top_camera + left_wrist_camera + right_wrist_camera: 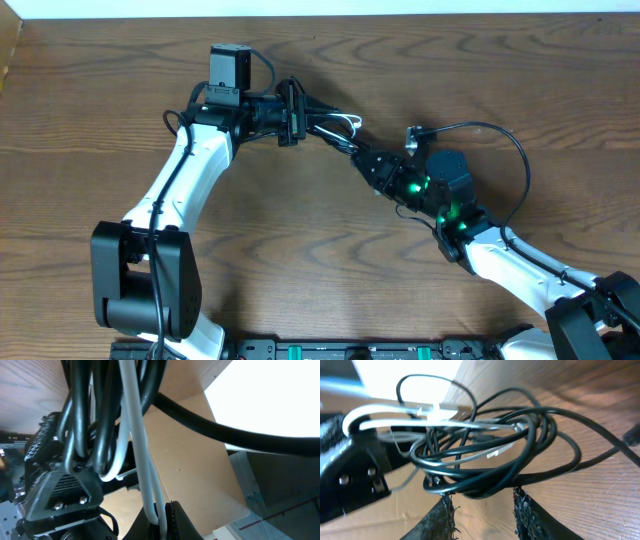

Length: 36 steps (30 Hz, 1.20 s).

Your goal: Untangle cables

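Note:
The cables hang as one knot of black and white loops (pixel 340 128) between my two grippers, above the wooden table. My left gripper (pixel 303 112) is shut on the white cable (pixel 142 460); in the left wrist view that cable runs down into the pinched jaws (pixel 162 512), with black loops (pixel 95 420) hanging beside it. My right gripper (pixel 368 163) is open. In the right wrist view its fingertips (pixel 447 510) stand apart just below the bundle of black loops (pixel 490 460), with nothing between them.
The brown wooden table (pixel 300 260) spreads under both arms, with a white strip (pixel 320 8) along its far edge. A thick black arm wire (pixel 510 140) arcs beside the right wrist. A black rail (pixel 350 350) lines the front edge.

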### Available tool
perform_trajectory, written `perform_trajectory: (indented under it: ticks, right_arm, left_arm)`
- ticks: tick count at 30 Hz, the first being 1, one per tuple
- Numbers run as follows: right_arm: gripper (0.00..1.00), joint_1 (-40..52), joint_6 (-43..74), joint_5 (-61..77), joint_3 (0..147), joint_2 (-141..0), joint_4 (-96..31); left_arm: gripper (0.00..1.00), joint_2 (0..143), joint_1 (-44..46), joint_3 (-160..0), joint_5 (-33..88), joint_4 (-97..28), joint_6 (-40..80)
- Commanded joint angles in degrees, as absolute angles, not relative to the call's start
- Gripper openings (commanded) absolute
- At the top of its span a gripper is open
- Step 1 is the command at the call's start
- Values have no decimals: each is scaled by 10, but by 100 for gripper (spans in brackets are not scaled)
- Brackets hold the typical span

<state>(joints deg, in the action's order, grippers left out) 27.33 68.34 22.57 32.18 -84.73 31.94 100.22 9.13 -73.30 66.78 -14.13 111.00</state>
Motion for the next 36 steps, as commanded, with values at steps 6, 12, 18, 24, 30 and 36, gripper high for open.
perform_trajectory:
  ticks: [6, 12, 18, 24, 30, 36]
  right_arm:
    - [34, 270, 750, 171, 330, -839, 319]
    - [34, 270, 792, 161, 330, -839, 321]
    - [37, 270, 793, 165, 330, -839, 326]
    - [38, 270, 793, 156, 330, -839, 326]
    - [37, 269, 792, 109, 330, -839, 324]
    - [36, 269, 793, 53, 330, -839, 324]
  left_arm:
    - [8, 991, 106, -730, 686, -140, 1117]
    - [7, 991, 123, -730, 690, -140, 1117]
    - [7, 991, 127, -730, 690, -140, 1117]
    - [8, 991, 128, -730, 690, -140, 1115]
    - [8, 991, 146, -730, 707, -140, 1115]
    - [7, 991, 173, -730, 736, -140, 1115]
